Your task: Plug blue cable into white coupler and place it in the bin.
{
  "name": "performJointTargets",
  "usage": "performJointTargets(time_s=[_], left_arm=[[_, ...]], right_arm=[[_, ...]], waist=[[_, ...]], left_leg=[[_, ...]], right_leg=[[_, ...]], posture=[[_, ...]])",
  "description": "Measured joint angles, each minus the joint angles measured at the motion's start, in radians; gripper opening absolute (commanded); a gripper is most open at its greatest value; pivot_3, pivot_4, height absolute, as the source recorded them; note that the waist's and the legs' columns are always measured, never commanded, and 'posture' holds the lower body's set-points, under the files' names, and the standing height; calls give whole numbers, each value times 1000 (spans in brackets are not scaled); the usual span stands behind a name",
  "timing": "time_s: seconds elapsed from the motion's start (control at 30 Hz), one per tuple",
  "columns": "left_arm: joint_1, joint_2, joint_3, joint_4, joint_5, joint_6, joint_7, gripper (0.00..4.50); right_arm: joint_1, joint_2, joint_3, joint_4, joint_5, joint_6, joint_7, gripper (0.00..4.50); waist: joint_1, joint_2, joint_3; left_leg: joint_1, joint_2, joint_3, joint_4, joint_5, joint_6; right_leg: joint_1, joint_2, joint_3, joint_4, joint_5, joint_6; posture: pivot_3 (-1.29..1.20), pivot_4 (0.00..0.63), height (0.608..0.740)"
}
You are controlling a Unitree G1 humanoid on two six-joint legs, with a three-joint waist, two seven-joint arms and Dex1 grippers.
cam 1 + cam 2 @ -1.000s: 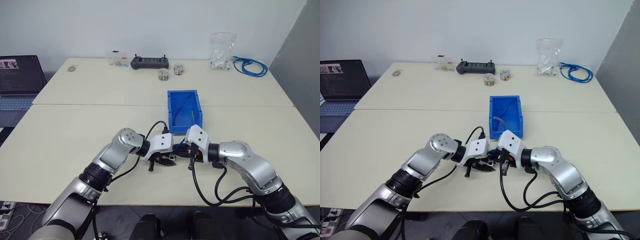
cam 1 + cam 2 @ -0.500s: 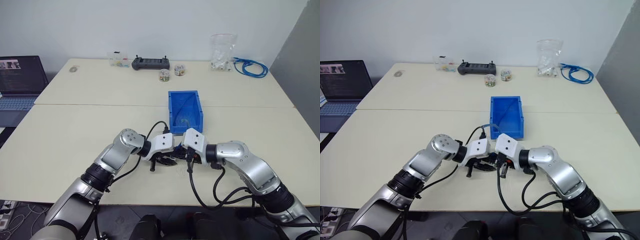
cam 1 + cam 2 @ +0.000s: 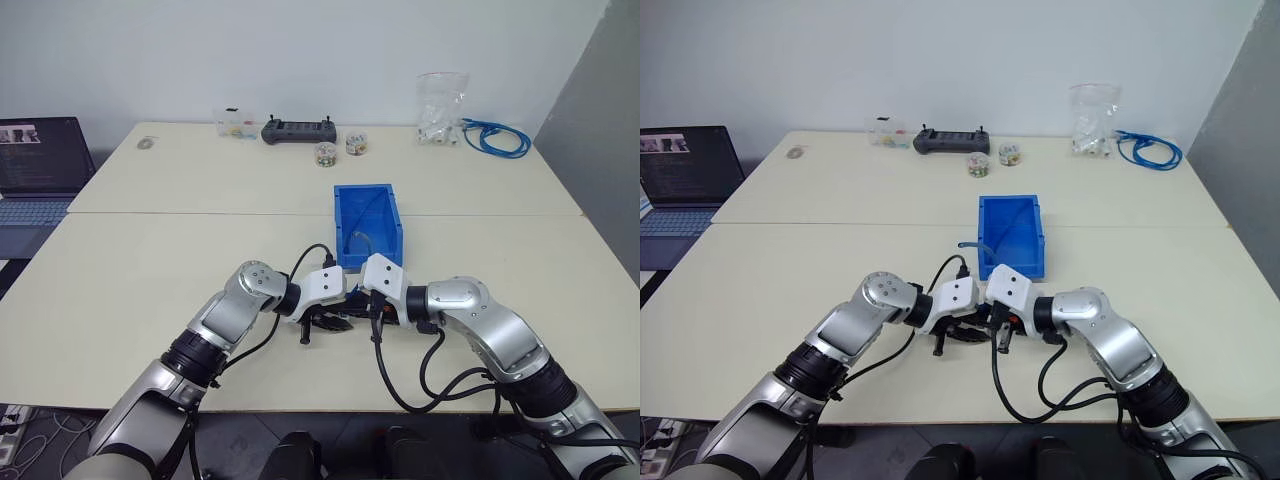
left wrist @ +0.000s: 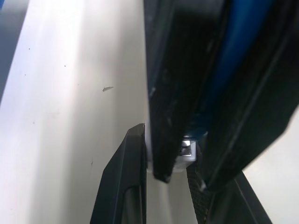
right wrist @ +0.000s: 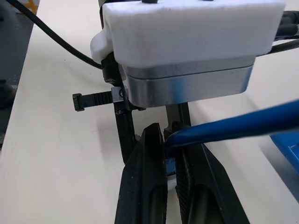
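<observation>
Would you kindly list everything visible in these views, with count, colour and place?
table: one, cream, under everything
bin: one, bright blue, table centre
blue cable: one, light blue, pinched by the right fingers
white coupler: one, white, between the left fingers
coiled cable: one, blue, far right corner
plastic bag: one, clear, beside the coil
controller: one, dark grey, far edge
small jars: two, clear, near controller
laptop: one, dark, left
left gripper: shut on coupler
right gripper: shut on cable
</observation>
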Motion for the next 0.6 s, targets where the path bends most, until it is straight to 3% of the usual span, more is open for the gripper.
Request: performJointTargets(time_s=[0.6], left_arm=[[44,-2,7,-18,0,33,44,810]], right_arm=[[3,37,4,110,-27,-61,66,0]], waist=[[-16,6,-27]], left_leg=[[5,0,-1,-3,-2,3]], right_leg=[[6,0,-1,-4,-2,2]], posture=[[0,150,740]])
